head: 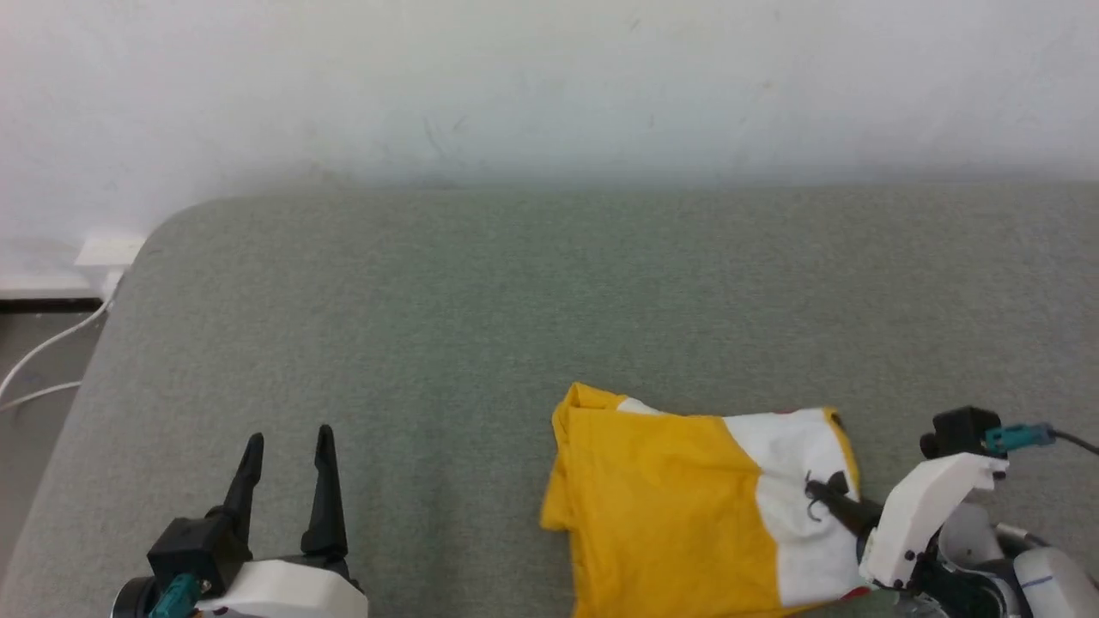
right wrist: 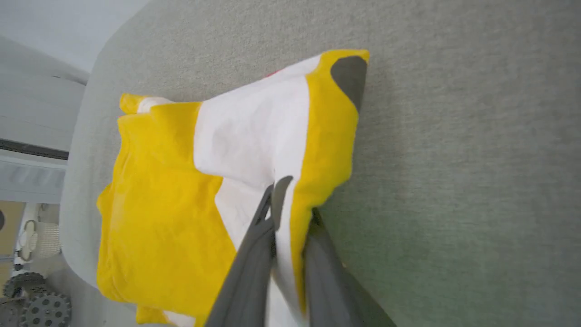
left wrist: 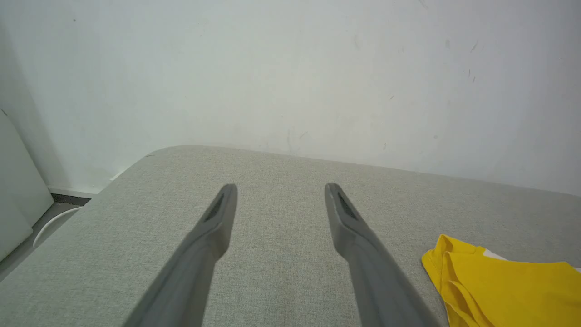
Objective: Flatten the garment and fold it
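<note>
Your yellow cotton T-shirt [head: 661, 506] lies front-right on the grey fabric-covered table [head: 429, 326]; left hand [head: 289, 438] well to its left, right hand [head: 816, 491] on its right edge.

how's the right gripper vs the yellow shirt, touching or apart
Touching. The right wrist view shows the right gripper shut on a fold of the yellow shirt, cloth between its fingers.
</note>
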